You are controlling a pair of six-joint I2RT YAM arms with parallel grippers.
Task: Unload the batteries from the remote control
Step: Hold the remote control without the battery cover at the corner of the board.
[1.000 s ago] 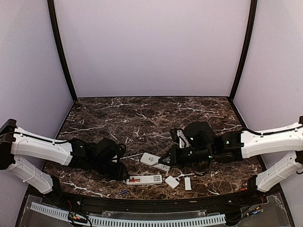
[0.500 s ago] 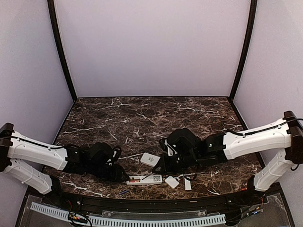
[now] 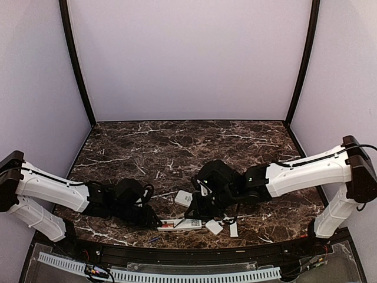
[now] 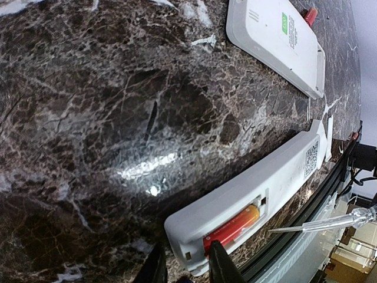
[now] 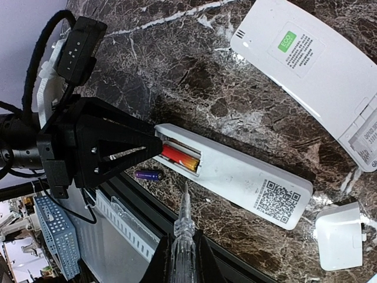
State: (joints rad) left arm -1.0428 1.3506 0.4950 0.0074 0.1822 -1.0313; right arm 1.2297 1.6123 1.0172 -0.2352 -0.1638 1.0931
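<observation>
You look to be prying: your left hand [image 4: 187,268] pinches the slim remote [image 5: 247,177] at the tabletop's [image 3: 177,141] 6 o'clock, your right hand [image 5: 179,259] clamps the screwdriver [image 5: 184,218], and next its tip likely needs working under the red battery [image 5: 177,157] at its 3 o'clock.

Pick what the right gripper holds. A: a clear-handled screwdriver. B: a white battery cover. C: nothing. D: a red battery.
A: the right gripper is shut on a clear-handled screwdriver, whose tip points toward the red battery in the open compartment of the remote.
</observation>
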